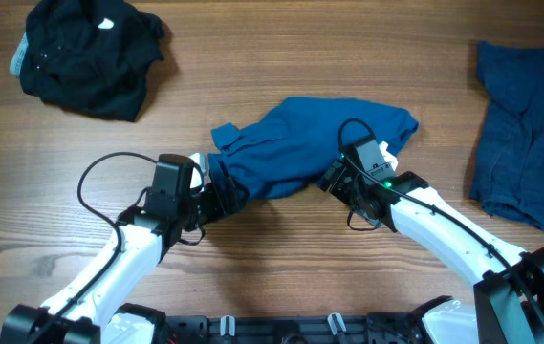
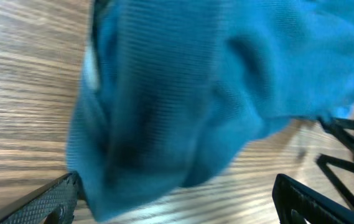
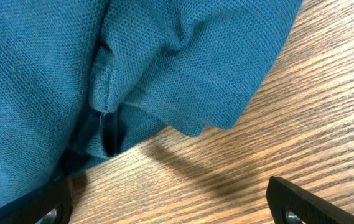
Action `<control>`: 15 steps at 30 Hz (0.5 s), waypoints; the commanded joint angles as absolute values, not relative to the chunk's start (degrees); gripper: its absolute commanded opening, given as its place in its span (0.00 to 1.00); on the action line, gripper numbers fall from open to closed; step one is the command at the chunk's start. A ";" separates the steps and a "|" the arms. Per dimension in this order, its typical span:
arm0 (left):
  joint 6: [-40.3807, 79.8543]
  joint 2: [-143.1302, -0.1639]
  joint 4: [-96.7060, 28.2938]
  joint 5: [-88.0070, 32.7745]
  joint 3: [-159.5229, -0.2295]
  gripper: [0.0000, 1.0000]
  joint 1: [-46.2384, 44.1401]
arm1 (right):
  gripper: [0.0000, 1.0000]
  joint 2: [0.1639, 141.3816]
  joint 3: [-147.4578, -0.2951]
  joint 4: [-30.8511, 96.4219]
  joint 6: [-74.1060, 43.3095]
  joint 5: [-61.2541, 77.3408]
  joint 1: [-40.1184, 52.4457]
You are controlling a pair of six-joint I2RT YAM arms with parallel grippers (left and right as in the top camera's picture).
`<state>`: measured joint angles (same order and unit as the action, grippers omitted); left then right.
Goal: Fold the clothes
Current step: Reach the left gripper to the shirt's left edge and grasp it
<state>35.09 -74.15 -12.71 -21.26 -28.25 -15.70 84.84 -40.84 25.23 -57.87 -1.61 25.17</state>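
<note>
blue shirt (image 1: 300, 143) bunched mid-scene, arching between both arms | left gripper (image 1: 220, 196) at its near-left end, spread wide, cloth inside the gap but seemingly unclamped (blurred view) | right gripper (image 1: 335, 179) at near-right hem, spread wide, gripping nothing | set at opposite ends, probably for stretching flat before folding | fold not yet begun

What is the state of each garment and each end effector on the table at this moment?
blue shirt: bunched up, not folded, lying between the two end effectors.
black garment: crumpled heap at the far left, nothing touching it.
dark blue garment: spread loosely at the right edge, partly out of frame.
left end effector: open, fingers apart at the shirt's left end.
right end effector: open, fingers apart at the shirt's right end.
</note>
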 commanded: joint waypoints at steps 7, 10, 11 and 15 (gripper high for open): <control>36.67 -76.18 -9.06 -17.43 -29.21 0.94 -16.10 | 1.00 84.97 -40.69 25.28 -58.63 -3.18 25.21; 36.64 -76.18 -7.81 -18.41 -29.21 0.93 -16.34 | 1.00 84.97 -40.69 25.28 -58.65 -3.18 25.21; 36.64 -76.18 -7.38 -18.39 -29.21 0.93 -16.58 | 1.00 84.97 -40.69 25.28 -58.63 -3.18 25.21; 36.51 -76.18 -5.85 -18.41 -29.21 0.93 -17.67 | 1.00 84.97 -40.69 25.19 -58.61 -3.20 25.21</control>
<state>36.36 -75.77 -6.90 -17.85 -28.25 -16.47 84.84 -40.84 25.21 -57.87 -1.61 25.17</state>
